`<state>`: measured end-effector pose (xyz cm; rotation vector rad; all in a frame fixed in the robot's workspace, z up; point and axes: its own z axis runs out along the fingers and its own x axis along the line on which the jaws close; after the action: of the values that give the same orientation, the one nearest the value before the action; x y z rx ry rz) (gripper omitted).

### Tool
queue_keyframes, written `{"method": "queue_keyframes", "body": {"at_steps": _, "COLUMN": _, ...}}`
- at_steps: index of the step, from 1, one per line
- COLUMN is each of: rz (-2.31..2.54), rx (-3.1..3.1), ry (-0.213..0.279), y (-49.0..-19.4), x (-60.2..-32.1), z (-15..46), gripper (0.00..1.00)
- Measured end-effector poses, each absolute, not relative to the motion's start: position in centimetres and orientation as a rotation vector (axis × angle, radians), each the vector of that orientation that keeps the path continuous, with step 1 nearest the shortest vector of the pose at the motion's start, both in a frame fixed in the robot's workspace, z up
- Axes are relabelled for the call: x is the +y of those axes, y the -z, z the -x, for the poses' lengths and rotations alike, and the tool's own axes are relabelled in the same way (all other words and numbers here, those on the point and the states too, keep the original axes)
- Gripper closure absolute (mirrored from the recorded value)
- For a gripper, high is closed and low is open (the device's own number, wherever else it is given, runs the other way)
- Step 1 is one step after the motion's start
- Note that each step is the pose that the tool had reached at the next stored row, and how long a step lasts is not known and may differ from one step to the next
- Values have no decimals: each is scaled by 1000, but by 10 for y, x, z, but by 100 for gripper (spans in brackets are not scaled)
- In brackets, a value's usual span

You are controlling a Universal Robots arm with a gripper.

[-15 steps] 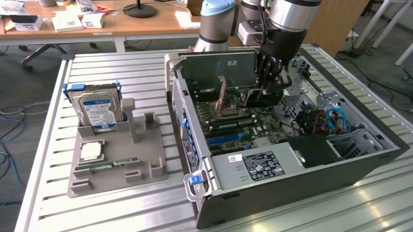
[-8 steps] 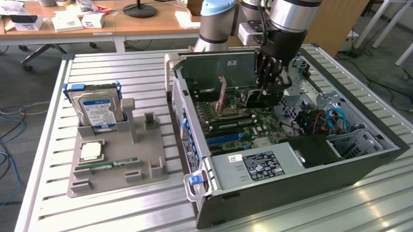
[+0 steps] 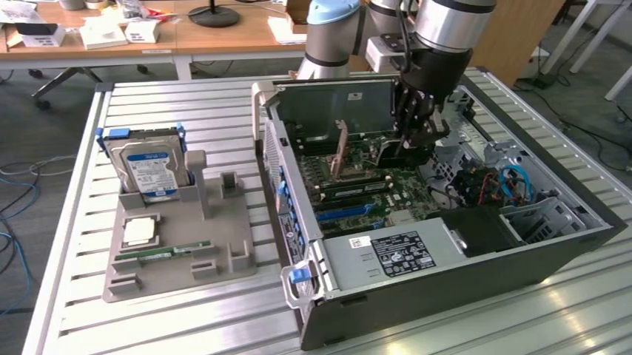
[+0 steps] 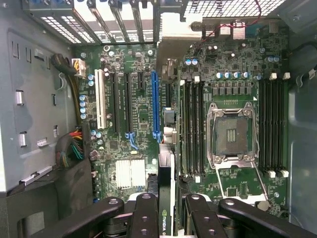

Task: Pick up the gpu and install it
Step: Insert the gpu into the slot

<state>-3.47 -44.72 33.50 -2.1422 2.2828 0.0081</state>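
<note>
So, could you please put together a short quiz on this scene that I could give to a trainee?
1. True or false: the gripper holds the gpu over the motherboard inside the open computer case.
2. What stands upright at the back of the grey tray on the exterior view's left? A: a hard drive. B: a keyboard. C: a monitor.
3. Fill in the missing word: the processor socket on the motherboard is ___ (empty or filled).
Key: 1 true; 2 A; 3 empty.
</note>
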Motion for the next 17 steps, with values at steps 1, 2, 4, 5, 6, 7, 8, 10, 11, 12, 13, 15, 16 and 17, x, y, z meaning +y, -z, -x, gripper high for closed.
{"method": "queue_keyframes", "body": {"at_steps": 1, "rz": 2142, "rx": 2283, "ry": -8, "y": -335, "x": -447, "z": 35, "gripper": 74}}
{"method": "queue_keyframes", "body": {"at_steps": 2, "rz": 2142, "rx": 2282, "ry": -8, "y": -334, "x": -447, "z": 35, "gripper": 74}}
{"method": "queue_keyframes", "body": {"at_steps": 4, "rz": 2142, "rx": 2282, "ry": -8, "y": -333, "x": -447, "z": 35, "gripper": 74}}
{"method": "queue_keyframes", "body": {"at_steps": 5, "rz": 2143, "rx": 2282, "ry": -8, "y": -332, "x": -447, "z": 35, "gripper": 74}}
{"method": "queue_keyframes", "body": {"at_steps": 6, "rz": 2142, "rx": 2282, "ry": -8, "y": -332, "x": -447, "z": 35, "gripper": 74}}
{"method": "queue_keyframes", "body": {"at_steps": 7, "rz": 2142, "rx": 2283, "ry": -8, "y": -331, "x": -447, "z": 35, "gripper": 74}}
{"method": "queue_keyframes", "body": {"at_steps": 8, "rz": 2142, "rx": 2283, "ry": -8, "y": -330, "x": -447, "z": 35, "gripper": 74}}
{"method": "queue_keyframes", "body": {"at_steps": 10, "rz": 2142, "rx": 2283, "ry": -8, "y": -329, "x": -447, "z": 35, "gripper": 74}}
{"method": "queue_keyframes", "body": {"at_steps": 11, "rz": 2142, "rx": 2283, "ry": -8, "y": -328, "x": -447, "z": 35, "gripper": 74}}
{"method": "queue_keyframes", "body": {"at_steps": 12, "rz": 2142, "rx": 2283, "ry": -8, "y": -327, "x": -447, "z": 35, "gripper": 74}}
{"method": "queue_keyframes", "body": {"at_steps": 13, "rz": 2142, "rx": 2282, "ry": -8, "y": -327, "x": -447, "z": 35, "gripper": 74}}
{"method": "queue_keyframes", "body": {"at_steps": 15, "rz": 2142, "rx": 2283, "ry": -8, "y": -325, "x": -447, "z": 35, "gripper": 74}}
{"method": "queue_keyframes", "body": {"at_steps": 16, "rz": 2142, "rx": 2282, "ry": -8, "y": -325, "x": -447, "z": 35, "gripper": 74}}
{"method": "queue_keyframes", "body": {"at_steps": 17, "rz": 2142, "rx": 2283, "ry": -8, "y": -324, "x": -447, "z": 35, "gripper": 74}}
